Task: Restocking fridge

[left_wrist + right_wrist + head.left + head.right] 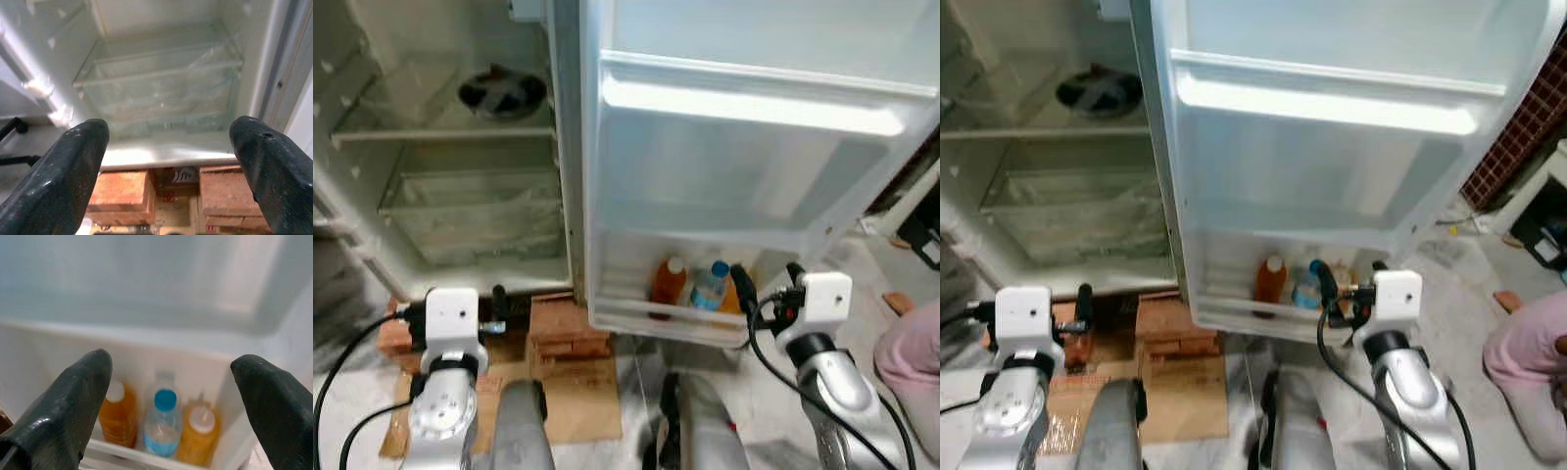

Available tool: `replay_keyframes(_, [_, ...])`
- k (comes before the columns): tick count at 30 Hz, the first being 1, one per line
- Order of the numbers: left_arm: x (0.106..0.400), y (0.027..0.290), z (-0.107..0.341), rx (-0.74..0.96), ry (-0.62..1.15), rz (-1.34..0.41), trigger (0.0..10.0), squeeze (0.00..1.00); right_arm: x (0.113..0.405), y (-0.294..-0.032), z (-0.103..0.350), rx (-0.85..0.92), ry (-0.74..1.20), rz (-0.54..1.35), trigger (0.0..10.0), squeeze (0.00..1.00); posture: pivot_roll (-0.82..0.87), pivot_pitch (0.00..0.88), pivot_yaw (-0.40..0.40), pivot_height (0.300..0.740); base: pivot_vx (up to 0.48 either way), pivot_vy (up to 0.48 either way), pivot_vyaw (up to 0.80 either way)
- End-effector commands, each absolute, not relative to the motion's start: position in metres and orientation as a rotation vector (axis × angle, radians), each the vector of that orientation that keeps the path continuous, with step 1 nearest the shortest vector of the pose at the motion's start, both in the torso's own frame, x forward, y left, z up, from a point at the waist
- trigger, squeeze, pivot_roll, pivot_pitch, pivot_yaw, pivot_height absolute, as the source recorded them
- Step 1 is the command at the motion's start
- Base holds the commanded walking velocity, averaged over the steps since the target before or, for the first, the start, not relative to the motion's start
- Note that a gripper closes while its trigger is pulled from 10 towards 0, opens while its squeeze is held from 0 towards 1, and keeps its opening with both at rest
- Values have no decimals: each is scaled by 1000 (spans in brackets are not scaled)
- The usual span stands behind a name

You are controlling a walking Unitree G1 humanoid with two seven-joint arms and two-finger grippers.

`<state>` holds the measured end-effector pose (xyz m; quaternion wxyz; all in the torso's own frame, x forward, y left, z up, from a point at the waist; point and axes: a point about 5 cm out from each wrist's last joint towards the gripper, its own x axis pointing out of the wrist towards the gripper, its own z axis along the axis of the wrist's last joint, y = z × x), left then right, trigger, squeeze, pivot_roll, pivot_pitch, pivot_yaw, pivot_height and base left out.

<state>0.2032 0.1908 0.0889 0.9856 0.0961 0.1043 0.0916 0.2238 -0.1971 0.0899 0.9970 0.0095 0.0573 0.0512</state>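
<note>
The fridge stands open with its door (754, 176) swung toward me. In the door's bottom shelf (656, 318) stand an orange juice bottle (668, 281), a water bottle with a blue cap (710, 287) and another orange bottle with a white cap (199, 434). My right gripper (766, 284) hovers open just in front of that shelf, nothing between its fingers (73, 401). My left gripper (168, 161) is open and empty, low before the fridge's clear crisper drawer (161, 83).
Red bricks (563, 333) prop up the fridge, with flattened cardboard (578, 392) on the floor before them. A dark bowl (502, 93) sits on the upper glass shelf. A person's pink-clad leg (911, 367) is at the right.
</note>
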Motion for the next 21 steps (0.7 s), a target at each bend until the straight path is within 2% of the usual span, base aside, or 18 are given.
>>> replay_keyframes(1, [205,189,93,186,188,165,10000,0,224,-196,97,14,96,115,10000,0,87,0,-66,679,0,0,0])
replay_keyframes(11, [213,180,96,190,160,131,10000,0,234,-195,101,25,98,102,10000,0,85,0,-68,740,0,0,0])
replay_keyframes(15, [214,179,96,194,163,121,10000,0,232,-196,96,34,126,93,10000,0,85,0,-67,740,0,0,0])
replay_keyframes(21, [216,178,95,192,163,106,10000,0,227,-199,80,67,248,63,10000,0,80,0,-64,740,-278,0,0])
